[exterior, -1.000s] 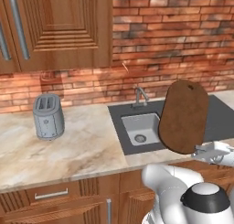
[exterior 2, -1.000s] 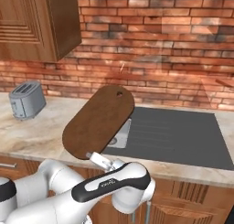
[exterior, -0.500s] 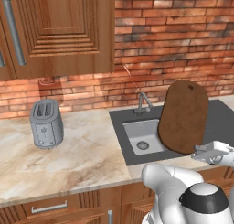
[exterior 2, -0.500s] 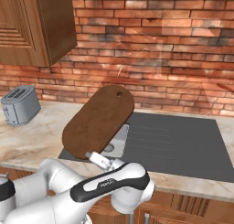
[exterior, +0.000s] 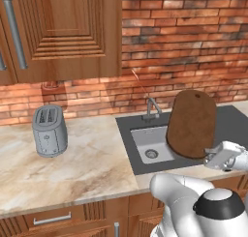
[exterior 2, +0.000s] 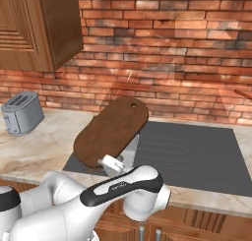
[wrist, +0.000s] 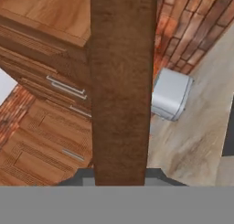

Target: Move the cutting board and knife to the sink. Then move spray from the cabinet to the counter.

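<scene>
The board (exterior: 191,124) stood nearly upright in the air above the sink (exterior: 150,145), its rounded top at 12 o'clock and its lower end at 6 o'clock, clamped in the gripper (exterior: 211,158). The jaws were pressed together on the board's lower edge, one on each face. In the right base view the board (exterior 2: 111,131) leaned toward 1 o'clock over the basin, with the gripper (exterior 2: 109,163) at its lower end. In the hand view the board (wrist: 121,86) ran as a broad brown band from 6 to 12 o'clock. The tap (exterior: 152,108) stood just behind the basin. At 9 o'clock from the sink, well apart, a toaster (exterior: 49,130) sat on the counter (exterior: 82,168). The cabinet (exterior: 60,30) hung above it, doors closed.
</scene>
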Robot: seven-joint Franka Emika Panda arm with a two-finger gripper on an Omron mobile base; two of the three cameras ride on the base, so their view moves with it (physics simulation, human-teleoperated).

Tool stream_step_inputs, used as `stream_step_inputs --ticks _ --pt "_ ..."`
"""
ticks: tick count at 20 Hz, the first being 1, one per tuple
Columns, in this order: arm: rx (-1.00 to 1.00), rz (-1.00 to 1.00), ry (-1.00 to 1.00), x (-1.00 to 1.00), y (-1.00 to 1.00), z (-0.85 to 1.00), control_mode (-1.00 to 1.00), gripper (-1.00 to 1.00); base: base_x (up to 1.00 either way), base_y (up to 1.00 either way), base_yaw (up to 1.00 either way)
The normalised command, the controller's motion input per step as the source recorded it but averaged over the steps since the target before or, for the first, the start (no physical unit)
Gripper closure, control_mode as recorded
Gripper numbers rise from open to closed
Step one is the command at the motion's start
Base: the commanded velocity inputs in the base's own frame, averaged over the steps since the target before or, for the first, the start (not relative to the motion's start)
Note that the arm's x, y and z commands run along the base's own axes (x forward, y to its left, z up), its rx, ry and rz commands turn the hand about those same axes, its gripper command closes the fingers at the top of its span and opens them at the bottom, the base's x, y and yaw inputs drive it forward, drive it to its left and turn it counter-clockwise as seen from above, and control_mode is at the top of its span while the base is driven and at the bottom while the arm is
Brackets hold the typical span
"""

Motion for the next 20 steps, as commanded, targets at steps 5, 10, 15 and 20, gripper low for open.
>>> stream_step_inputs --ticks 5,10,15,20 --pt "-0.20 0.00 0.42 0.33 0.06 0.00 -1.00 1.00 0.00 0.00 0.00" --pt "-0.18 0.04 0.37 0.43 0.17 -0.07 -1.00 1.00 0.00 0.00 0.00" --pt "-0.05 0.03 0.23 0.42 0.18 0.00 -1.00 1.00 0.00 0.00 0.00" --pt "0.00 0.08 0.26 0.12 0.00 0.00 -1.00 1.00 0.00 0.00 0.00"
